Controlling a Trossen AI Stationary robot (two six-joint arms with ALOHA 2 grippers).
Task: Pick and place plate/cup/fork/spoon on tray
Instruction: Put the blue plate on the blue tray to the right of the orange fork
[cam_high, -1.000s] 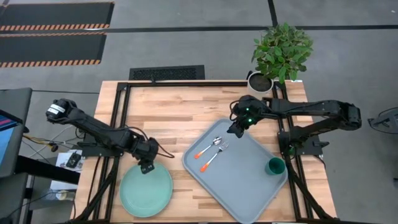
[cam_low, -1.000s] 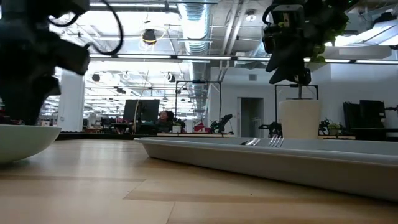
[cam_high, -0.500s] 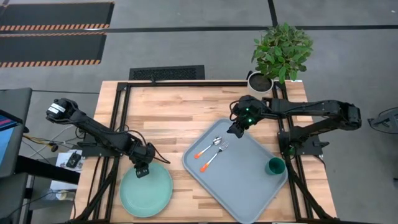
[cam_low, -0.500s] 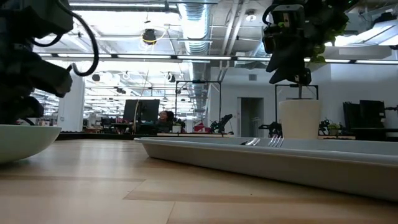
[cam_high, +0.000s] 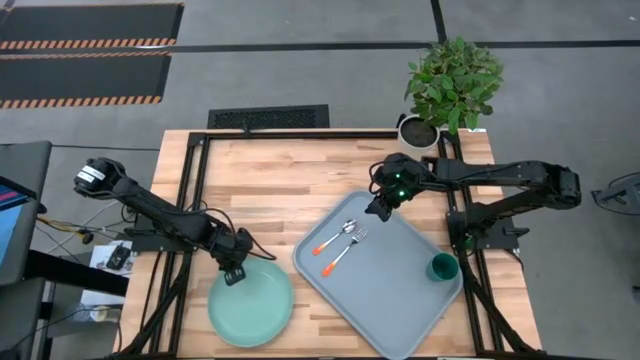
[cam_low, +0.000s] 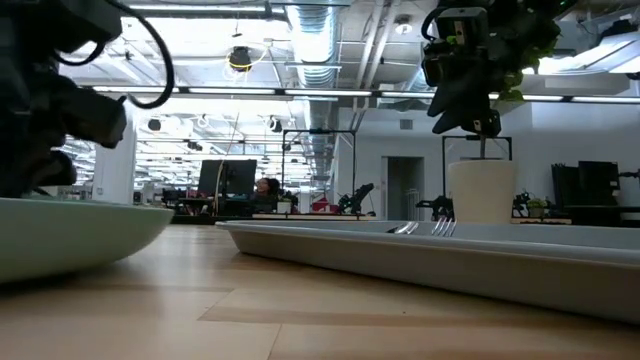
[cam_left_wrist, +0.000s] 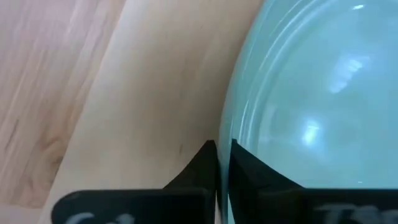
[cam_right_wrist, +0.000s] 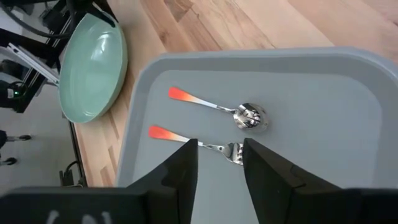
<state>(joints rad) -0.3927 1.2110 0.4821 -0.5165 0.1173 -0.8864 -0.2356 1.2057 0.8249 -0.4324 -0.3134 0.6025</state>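
Left gripper (cam_high: 234, 272): jaws pinching the plate (cam_high: 250, 304) rim, beside the tray (cam_high: 400, 300).
Right gripper (cam_high: 379, 210): jaws spread, hovering over 1 tray corner.
Tray: holding spoon (cam_high: 335, 236), fork (cam_high: 345, 250), cup (cam_high: 443, 267).

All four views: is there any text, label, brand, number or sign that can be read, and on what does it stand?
None can be read.
The plate, tray, cup, fork and spoon carry no markings.
Pale marks on the wrist cameras' dark housings are too blurred to read.
Room signage in the low view is too small.
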